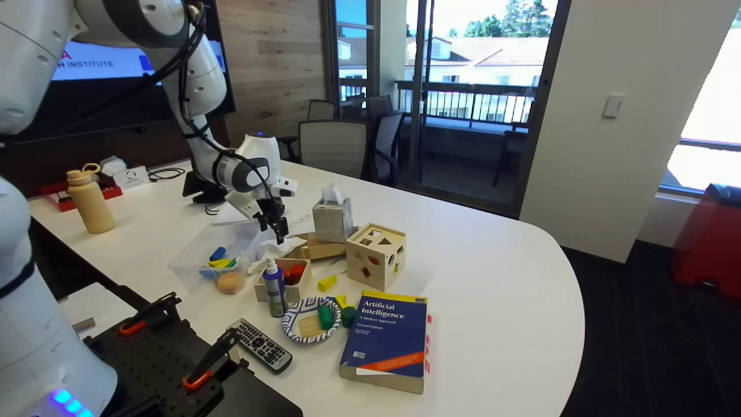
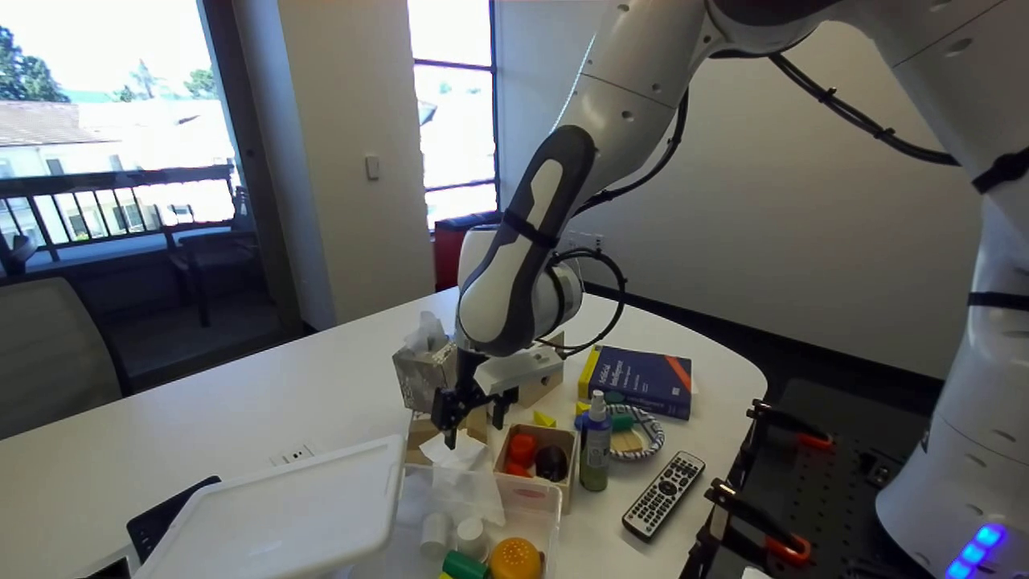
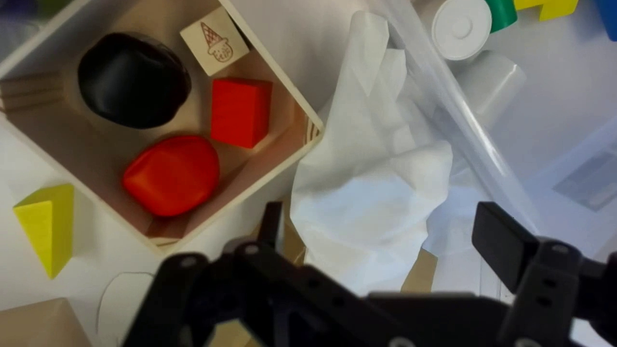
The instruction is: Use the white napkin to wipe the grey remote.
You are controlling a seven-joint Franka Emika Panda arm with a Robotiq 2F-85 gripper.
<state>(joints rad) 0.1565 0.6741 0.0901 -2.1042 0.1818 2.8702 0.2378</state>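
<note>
Jaws apart, "Artificial Intelligence" book (image 1: 385,336)

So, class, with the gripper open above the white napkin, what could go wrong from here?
If lowered, the gripper might snag the clear bin or the wooden box, since the white napkin lies close to both. Then, carrying the napkin toward the grey remote could topple the spray bottle, standing between that box and the remote.

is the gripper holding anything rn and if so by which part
Nothing is held: the gripper is open, the white napkin lying ungripped below it.
</note>
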